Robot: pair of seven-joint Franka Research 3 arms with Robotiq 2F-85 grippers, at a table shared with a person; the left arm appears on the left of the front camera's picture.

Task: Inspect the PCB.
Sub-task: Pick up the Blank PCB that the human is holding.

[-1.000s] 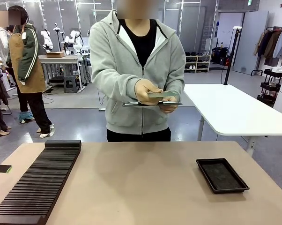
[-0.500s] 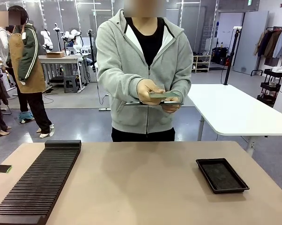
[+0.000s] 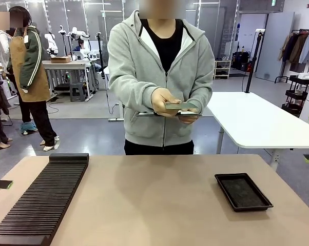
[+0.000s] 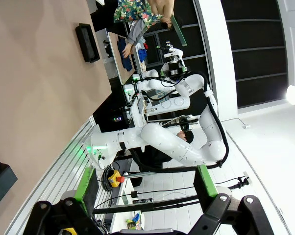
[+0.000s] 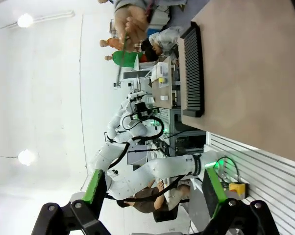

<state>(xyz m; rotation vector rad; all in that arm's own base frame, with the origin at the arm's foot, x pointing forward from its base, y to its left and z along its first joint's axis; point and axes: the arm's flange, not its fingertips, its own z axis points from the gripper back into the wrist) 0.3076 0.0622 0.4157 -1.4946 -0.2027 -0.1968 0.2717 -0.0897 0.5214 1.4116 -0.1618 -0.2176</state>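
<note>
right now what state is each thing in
PCB, held level in a person's hand above the clipboard
tray, flat on the table, right side
rack, flat on the table, left side
left pincer, open, holding nothing
right pincer, open, holding nothing

The front view is bright and even, lit from overhead. The tan table [image 3: 159,205] carries only faint, soft shadows, the clearest a thin rim under the black tray [image 3: 243,191] at 4 o'clock. The white table [image 3: 252,120] at 3 o'clock is nearly washed out. Focus is sharp from near to far.

In the left wrist view a flaring lamp [image 4: 294,94] glares at 3 o'clock, and the dark panels [image 4: 255,49] at 1 o'clock hold little detail.

The right wrist view has a corner lamp [image 5: 25,20] at 10 o'clock and a side lamp [image 5: 26,157] at 9 o'clock, with the surface around them blown white. Both wrist views bend straight lines toward the edges. The person's hand [image 5: 130,23] at 12 o'clock looks soft.
</note>
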